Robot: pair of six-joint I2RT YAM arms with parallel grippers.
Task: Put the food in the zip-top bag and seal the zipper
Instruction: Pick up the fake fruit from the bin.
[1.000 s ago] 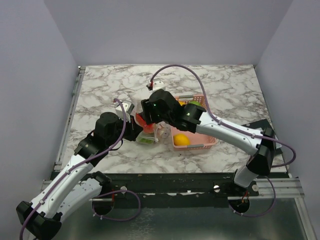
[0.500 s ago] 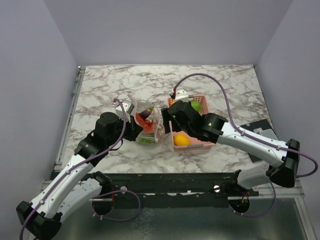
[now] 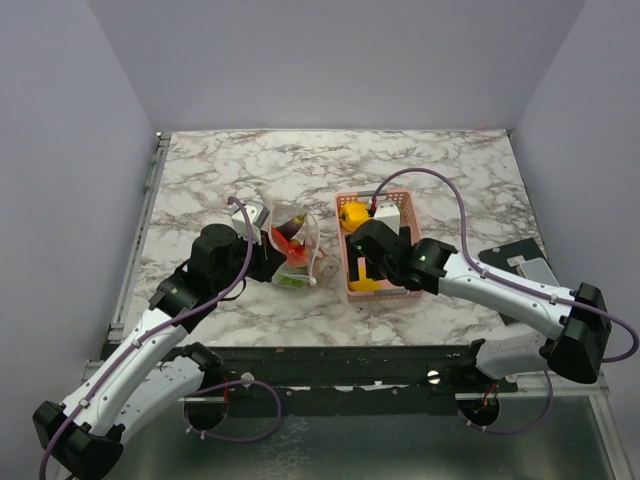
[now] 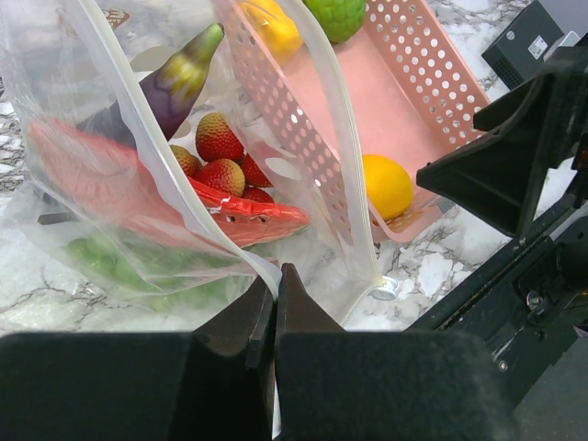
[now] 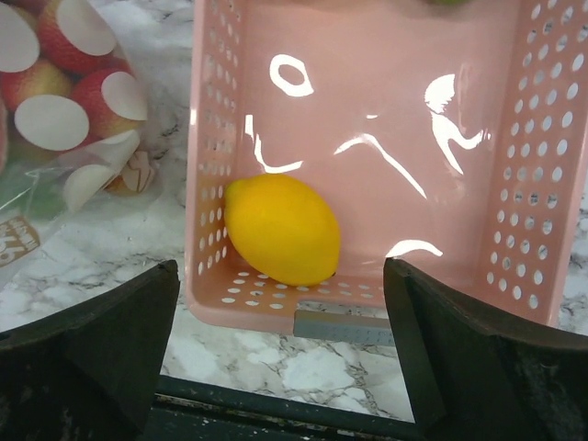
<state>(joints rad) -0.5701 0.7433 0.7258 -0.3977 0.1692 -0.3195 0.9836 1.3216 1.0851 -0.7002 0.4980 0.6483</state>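
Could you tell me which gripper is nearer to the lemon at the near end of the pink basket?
Right. The right gripper hangs open over the lemon; the left gripper sits outside the basket, shut on the zip-top bag.

Lemon (image 5: pixel 282 230) in near-left corner of basket (image 5: pixel 395 92); bag (image 4: pixel 119 193) of strawberries (image 4: pixel 219 138) and eggplant (image 4: pixel 175 83) just left.

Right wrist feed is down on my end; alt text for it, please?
A yellow lemon lies in a corner of the pink basket, just ahead of the open right gripper, whose dark fingers frame the bottom corners. At upper left, the clear bag of strawberries rests on the marble table beside the basket.
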